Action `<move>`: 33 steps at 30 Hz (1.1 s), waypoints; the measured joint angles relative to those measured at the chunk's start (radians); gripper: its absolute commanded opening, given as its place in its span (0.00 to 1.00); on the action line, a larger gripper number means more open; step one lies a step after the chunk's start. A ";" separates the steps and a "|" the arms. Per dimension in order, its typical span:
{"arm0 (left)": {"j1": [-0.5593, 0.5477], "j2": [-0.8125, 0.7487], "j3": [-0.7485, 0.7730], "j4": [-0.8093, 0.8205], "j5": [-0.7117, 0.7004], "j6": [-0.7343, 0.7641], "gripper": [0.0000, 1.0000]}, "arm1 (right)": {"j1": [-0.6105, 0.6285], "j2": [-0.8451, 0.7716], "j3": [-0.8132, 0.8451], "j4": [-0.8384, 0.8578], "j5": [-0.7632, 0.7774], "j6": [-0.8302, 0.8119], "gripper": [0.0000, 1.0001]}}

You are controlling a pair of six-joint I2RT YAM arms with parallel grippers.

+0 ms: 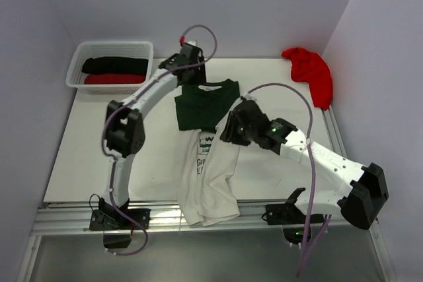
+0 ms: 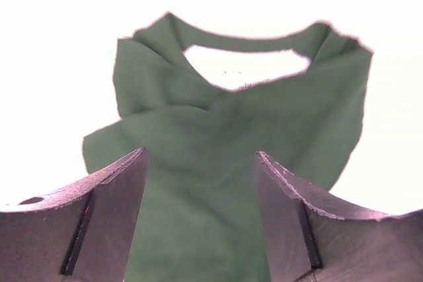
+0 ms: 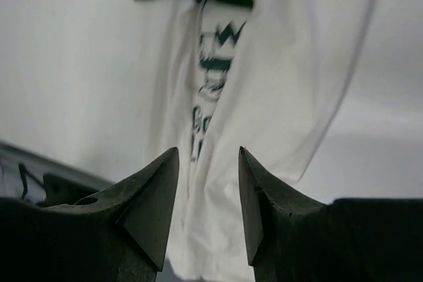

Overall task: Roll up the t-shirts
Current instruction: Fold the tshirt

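White cotton with a dark green collar and sleeves marks the printed t-shirt (image 1: pixel 208 183), which lies stretched along the table (image 1: pixel 145 163). Its green upper part is at the far end and its hem reaches over the near rail.

The left gripper (image 2: pixel 201 156) hangs over the shirt's collar end. Its fingers are spread wide, with green cloth showing in the gap between them, and they grip nothing. The neck opening lies just beyond the fingertips in the wrist view.

The right gripper (image 3: pixel 208 153) sits at the shirt's right side, level with the chest print. Its jaws are parted over creased white fabric and also hold nothing. The dark lettering of the print runs down the cloth just past the left finger.

Away to the far left of the shirt stands a white lattice basket (image 1: pixel 76 64). It holds a black t-shirt (image 1: pixel 115 65) and a red t-shirt (image 1: pixel 115 78), both rolled and lying side by side, the black one farther back.

Far to the right of the printed shirt, a second red t-shirt (image 1: pixel 310 70) lies crumpled in a heap against the wall.
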 measured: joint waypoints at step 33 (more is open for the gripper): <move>0.132 -0.132 -0.537 0.257 0.244 -0.135 0.55 | -0.502 0.840 0.414 0.240 -0.177 -0.136 0.05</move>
